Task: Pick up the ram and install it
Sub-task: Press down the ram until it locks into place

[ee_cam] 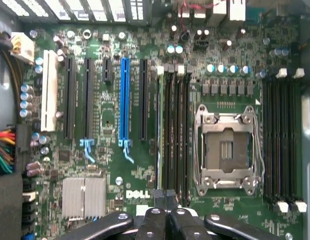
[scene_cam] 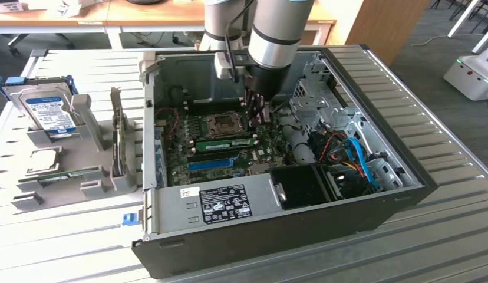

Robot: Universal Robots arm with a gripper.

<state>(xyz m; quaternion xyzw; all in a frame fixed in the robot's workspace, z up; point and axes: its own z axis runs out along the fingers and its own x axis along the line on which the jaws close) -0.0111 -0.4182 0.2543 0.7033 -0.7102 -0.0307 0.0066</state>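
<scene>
The ram (scene_cam: pixel 225 143): green stick, seated on edge in a motherboard slot inside the open computer case (scene_cam: pixel 401 194), just toward the case front from the CPU socket (scene_cam: pixel 224 122); in the wrist view it appears, as far as I can judge, as the thin pale edge (ee_cam: pixel 160 130) beside the black memory slots (ee_cam: pixel 177 130). Gripper (scene_cam: pixel 254 115): above the board near the socket, fingers drawn fully together, holding nothing. Hard drive (scene_cam: pixel 49 113): upright in the grey holder (scene_cam: pixel 86 118) at the exterior view's left.
</scene>
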